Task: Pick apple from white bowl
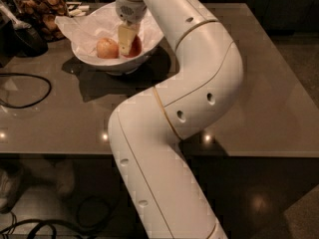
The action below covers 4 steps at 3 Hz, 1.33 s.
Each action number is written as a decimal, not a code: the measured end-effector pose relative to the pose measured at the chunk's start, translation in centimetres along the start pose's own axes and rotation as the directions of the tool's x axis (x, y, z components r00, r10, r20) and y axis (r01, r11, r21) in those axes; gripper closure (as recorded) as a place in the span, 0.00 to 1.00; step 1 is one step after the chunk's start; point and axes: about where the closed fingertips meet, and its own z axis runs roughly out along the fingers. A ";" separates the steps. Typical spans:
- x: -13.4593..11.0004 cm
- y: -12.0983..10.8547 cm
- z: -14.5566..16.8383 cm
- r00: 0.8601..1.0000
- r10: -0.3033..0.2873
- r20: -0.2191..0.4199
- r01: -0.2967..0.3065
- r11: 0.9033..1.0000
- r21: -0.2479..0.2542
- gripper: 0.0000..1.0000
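Note:
The white bowl, lined with crumpled white paper, stands at the back left of the grey table. A paler yellowish-tan apple lies in its middle. The red apple lies at its right side, mostly hidden behind my gripper. My gripper reaches straight down into the bowl from above, right against the red apple and just right of the pale one. The white arm sweeps from the bowl across the table's middle toward the camera.
A jar of brown snacks and a dark object stand left of the bowl. A black cable loop lies on the table's left. The table's front edge runs across below the arm's elbow.

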 end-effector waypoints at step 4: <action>-4.4 4.3 -6.9 0.925 -0.174 0.337 0.210 0.975 -0.075 1.00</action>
